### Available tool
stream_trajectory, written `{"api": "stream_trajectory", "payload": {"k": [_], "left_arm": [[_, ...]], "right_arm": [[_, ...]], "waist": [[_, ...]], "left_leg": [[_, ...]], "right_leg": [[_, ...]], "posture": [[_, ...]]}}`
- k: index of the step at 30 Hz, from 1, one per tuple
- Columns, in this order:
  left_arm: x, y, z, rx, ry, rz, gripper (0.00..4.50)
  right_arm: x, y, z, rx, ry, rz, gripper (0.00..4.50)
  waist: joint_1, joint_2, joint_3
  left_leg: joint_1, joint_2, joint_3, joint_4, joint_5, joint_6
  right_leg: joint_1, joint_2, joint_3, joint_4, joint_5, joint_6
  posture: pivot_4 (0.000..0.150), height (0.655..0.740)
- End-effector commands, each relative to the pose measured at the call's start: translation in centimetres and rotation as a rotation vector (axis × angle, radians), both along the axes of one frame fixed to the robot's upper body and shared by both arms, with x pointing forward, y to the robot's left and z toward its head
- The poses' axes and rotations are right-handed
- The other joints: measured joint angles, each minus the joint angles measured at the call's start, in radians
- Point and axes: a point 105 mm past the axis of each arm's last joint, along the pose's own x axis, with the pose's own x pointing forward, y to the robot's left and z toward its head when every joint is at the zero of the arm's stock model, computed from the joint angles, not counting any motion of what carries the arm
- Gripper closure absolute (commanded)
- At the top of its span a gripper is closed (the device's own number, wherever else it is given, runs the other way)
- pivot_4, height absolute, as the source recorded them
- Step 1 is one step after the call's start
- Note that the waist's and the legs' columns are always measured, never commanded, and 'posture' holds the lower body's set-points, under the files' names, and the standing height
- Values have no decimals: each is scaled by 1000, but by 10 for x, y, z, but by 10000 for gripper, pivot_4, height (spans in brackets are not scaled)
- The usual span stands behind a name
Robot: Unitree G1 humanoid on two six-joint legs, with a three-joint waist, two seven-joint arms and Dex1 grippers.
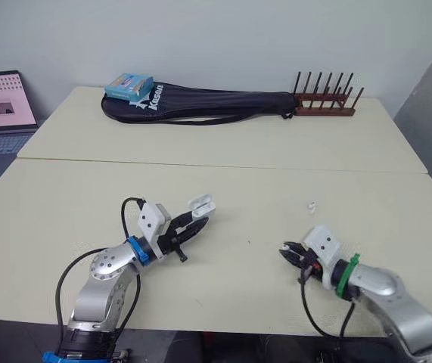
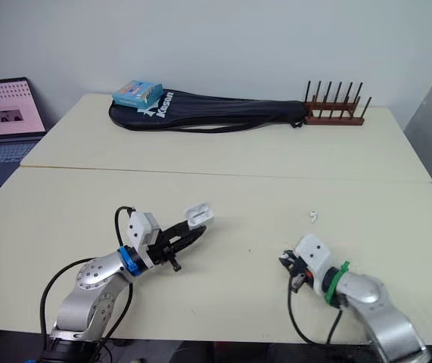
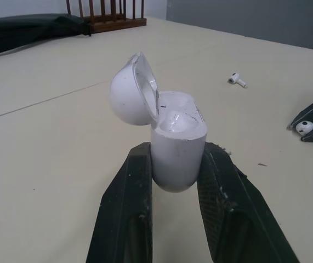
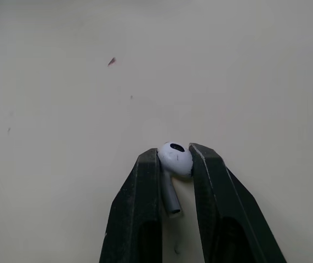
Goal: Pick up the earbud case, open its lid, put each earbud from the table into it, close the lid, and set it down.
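Near left, the left gripper clamps its black fingers narrowly on the glossy white plastic earbud case, rounded lid hinged open; its inside is hard to read. A small white earbud lies on the beige table, right of centre. Near right, the right gripper pinches a second white earbud, stem partly hidden.

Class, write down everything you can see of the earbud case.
The earbud case is small, white and rounded, and looks like glossy plastic, slightly scuffed. Its hinged lid stands open, tipped back, showing the moulded recess inside. The left gripper clamps its lower body between two black fingers, holding it over the table.
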Motion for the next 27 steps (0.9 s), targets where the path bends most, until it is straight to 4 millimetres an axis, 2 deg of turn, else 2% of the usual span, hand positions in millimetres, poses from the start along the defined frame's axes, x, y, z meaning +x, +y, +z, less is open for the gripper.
{"api": "stream_trajectory", "payload": {"k": [1, 3, 7, 10, 15, 24, 25, 27], "left_arm": [[-7, -6, 13, 11, -56, -28, 37540], [-11, -6, 13, 14, -54, -30, 37540], [-17, -7, 14, 21, -55, -22, 37540], [-19, -8, 16, 19, -56, -13, 37540], [-26, -10, 15, 27, -46, -23, 37540], [-23, -9, 17, 33, -47, -21, 37540], [-22, -10, 17, 32, -47, -22, 37540], [-21, -11, 17, 31, -49, -23, 37540]], "right_arm": [[-7, -18, 20, -66, -11, 253, 40859], [-13, -33, 25, -127, 0, 372, 40859], [-25, -78, 18, -346, 100, 572, 40859], [-24, -97, 15, -439, 106, 662, 40859], [-21, -107, 12, -480, 141, 733, 40859], [-20, -105, 7, -463, 185, 741, 40859], [-19, -104, 6, -461, 182, 740, 33564], [-18, -103, 6, -463, 160, 744, 27171]], "waist": [[0, 0, 1], [-1, -1, 2], [-2, -2, 3], [-2, -3, 4], [-4, -2, 5], [-2, -2, 5], [-2, -2, 5], [-2, -2, 5]], "left_leg": [[0, 0, 0, 0, 0, 0], [0, 0, 0, 0, 0, 0], [0, 1, 1, 0, 0, 0], [1, 1, 1, 0, 0, 0], [2, 2, 1, 0, 0, 0], [3, 2, -1, 0, 0, 0], [3, 2, -1, 0, 0, 0], [3, 2, -1, 0, 0, 0]], "right_leg": [[0, 0, 0, 0, 0, 0], [0, 0, 0, -1, 0, 0], [1, 0, 0, -1, 0, 0], [1, 0, 0, -2, 0, 0], [1, 0, 1, -1, 0, 0], [3, 0, 1, -1, 0, -1], [3, 0, 1, -1, 0, -1], [3, 0, 1, -1, 0, -1]], "posture": [[1500, 7157], [1500, 7157], [1500, 7157], [1500, 7157], [1500, 7157], [1500, 7157], [1500, 7157], [1500, 7157]]}}
